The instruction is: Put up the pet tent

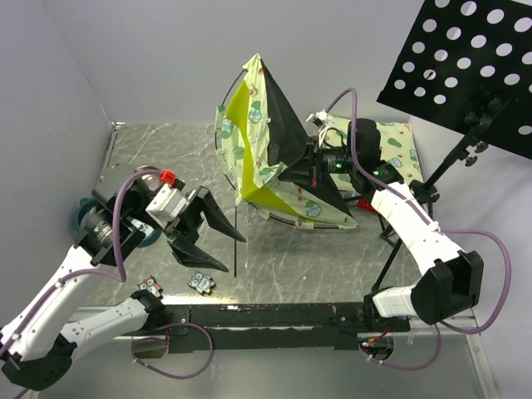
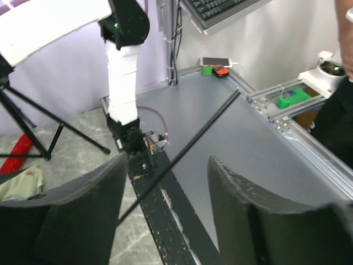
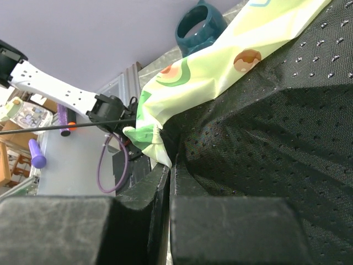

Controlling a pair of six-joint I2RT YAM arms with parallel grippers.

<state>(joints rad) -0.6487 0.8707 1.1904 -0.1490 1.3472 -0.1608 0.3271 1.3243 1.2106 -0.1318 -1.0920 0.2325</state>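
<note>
Two right fingers (image 3: 231,229) are clenched on the edge of the cream-green, avocado-print fabric dome pet tent (image 1: 258,125), which stands tipped on edge at the grey marbled table's (image 1: 150,150) far middle. The left fingers (image 2: 83,221) are spread and empty, with a thin black pole (image 2: 204,124) passing between them.

No lettering, brand or number is coming through legibly in any view. The pet tent (image 1: 258,158) is showing cartoon prints only, with no words among them. The keyboard (image 2: 220,11), at about one o'clock in the left wrist view, is showing rows of keys whose legends are too small to make out. The small patterned squares (image 1: 199,283), at about seven o'clock on the table (image 1: 332,266) in the top view, are showing marks only, with no readable characters.
</note>
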